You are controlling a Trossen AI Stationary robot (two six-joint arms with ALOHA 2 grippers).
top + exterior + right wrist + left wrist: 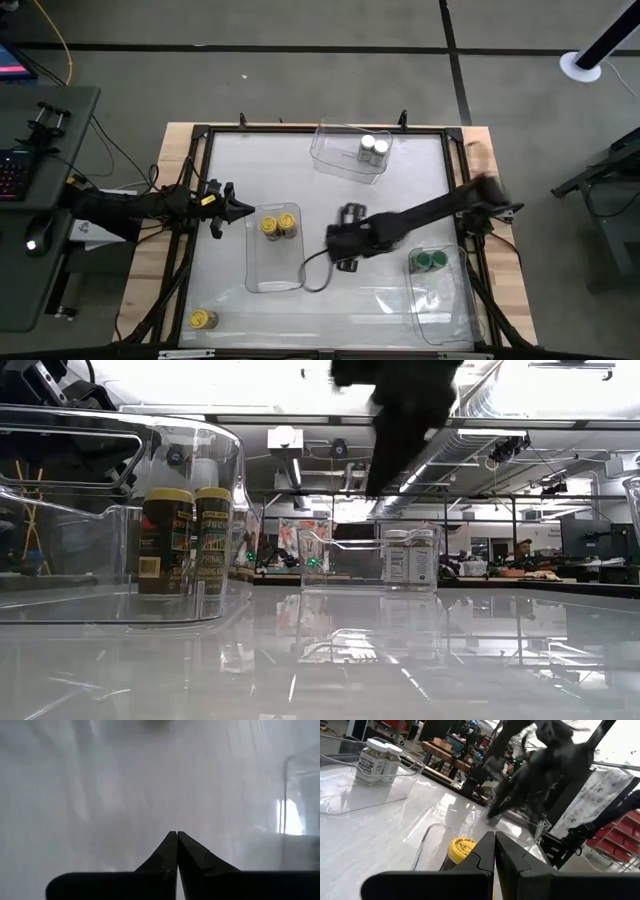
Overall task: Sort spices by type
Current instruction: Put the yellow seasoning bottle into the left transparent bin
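Two yellow-lidded jars (278, 225) stand upright in the clear bin (262, 272) at centre-left, also in the low view (185, 540). A third yellow-lidded jar (203, 319) stands alone by the near left corner. Two white-lidded jars (373, 148) stand in the far bin (335, 158), and two green-lidded jars (430, 262) in the right bin (445, 310). My left gripper (238, 208) is shut, just left of the yellow jars' bin; its wrist view shows a yellow lid (461, 848) close ahead. My right gripper (176, 834) is shut above bare table at the centre (335, 248).
The three clear bins take up the far middle, centre-left and near right of the white table (230, 170). My right arm (430, 210) reaches across the table from the right edge. A black frame (200, 135) runs around the table. A cable (315, 280) loops beside the centre-left bin.
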